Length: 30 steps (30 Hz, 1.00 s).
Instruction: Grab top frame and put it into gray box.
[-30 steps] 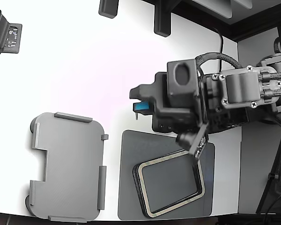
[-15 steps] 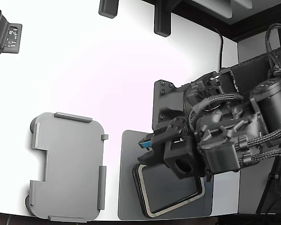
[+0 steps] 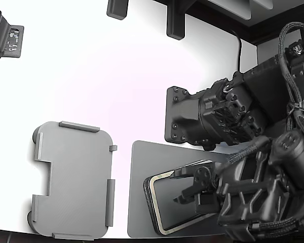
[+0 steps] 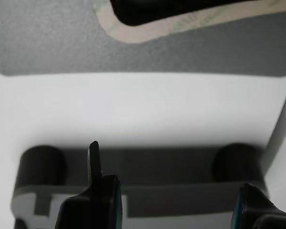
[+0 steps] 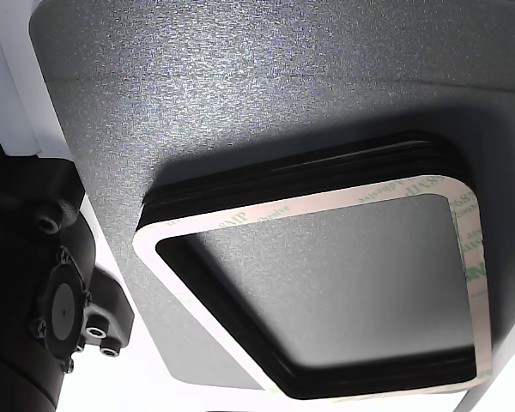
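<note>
The stack of frames lies on a dark gray mat [image 3: 139,172] at the lower middle of the exterior view. The top frame [image 3: 154,202] [image 5: 326,202] has a beige face with faint green print, and its right part is hidden under my arm. My gripper [image 3: 188,188] [image 4: 171,181] hangs low over the frame's open centre, pointing toward the exterior view's left. It is open, with nothing between its fingers [image 4: 97,191]. One corner of the top frame [image 4: 148,28] shows in the wrist view. The gray box [image 3: 71,179] [image 4: 157,167] lies empty at the exterior view's left.
A black arm mount [image 3: 185,119] stands just behind the mat. A strip of white table [image 3: 121,167] separates mat and gray box. Black fixtures [image 3: 175,23] and a device [image 3: 5,40] sit along the far side. The table's front edge runs just below the box.
My arm swung from above the mat's far edge down toward the front. The gripper dropped from the white table area to low over the frame stack and stayed open.
</note>
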### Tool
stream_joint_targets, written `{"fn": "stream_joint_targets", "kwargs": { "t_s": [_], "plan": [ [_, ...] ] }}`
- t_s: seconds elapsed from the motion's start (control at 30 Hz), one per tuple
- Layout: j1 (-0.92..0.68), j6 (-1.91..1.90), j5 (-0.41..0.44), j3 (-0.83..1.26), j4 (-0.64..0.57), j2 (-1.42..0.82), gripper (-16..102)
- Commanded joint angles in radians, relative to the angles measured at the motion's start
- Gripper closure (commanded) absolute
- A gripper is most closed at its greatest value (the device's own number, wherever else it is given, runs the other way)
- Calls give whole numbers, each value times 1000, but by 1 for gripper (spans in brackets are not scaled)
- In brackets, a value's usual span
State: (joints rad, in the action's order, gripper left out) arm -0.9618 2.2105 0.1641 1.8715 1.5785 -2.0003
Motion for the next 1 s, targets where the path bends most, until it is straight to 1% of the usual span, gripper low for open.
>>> {"fn": "stream_joint_targets", "kwargs": {
  "t_s": [0.0,0.2,0.43,0.5,0.57,0.7,0.73,0.8,0.97],
  "plan": [
    [-75,-6,-2,-21,-5,5,-10],
    [-227,-51,8,-9,-11,31,-8],
    [-330,-91,-25,-9,-35,100,-6],
    [-356,-97,-38,-31,-32,133,-4],
    [-382,-92,-51,-41,-29,163,-8],
    [-419,-92,-84,-23,-64,184,-3],
    [-425,-95,-87,-29,-66,193,-3],
    [-440,-118,-95,-46,-66,216,-8],
    [-494,-164,-106,-77,-71,255,-8]
  ]
}}
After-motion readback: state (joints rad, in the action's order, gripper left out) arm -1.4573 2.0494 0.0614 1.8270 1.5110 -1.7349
